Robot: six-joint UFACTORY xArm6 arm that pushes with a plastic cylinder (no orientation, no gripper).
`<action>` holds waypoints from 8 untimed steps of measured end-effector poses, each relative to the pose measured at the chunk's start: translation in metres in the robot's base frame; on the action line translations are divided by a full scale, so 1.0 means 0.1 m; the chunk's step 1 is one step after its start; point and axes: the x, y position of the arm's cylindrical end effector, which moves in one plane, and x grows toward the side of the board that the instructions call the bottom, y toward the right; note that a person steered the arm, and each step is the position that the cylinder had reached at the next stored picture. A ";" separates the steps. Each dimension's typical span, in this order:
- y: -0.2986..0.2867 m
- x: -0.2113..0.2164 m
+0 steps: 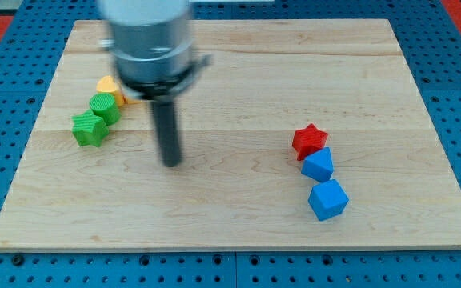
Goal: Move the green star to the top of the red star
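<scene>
The green star (89, 129) lies at the view's left on the wooden board (238, 200). A green round block (105, 106) touches it on its upper right. The red star (310, 141) lies at the view's right of centre. My tip (171, 162) rests on the board to the right of the green star, a clear gap away, and well to the left of the red star. It touches no block.
A yellow block (110, 87) sits just above the green round block, partly behind the arm's grey body (149, 40). Two blue blocks (318, 166) (327, 200) sit in a line directly below the red star. Blue pegboard surrounds the board.
</scene>
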 end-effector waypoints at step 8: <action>-0.03 -0.92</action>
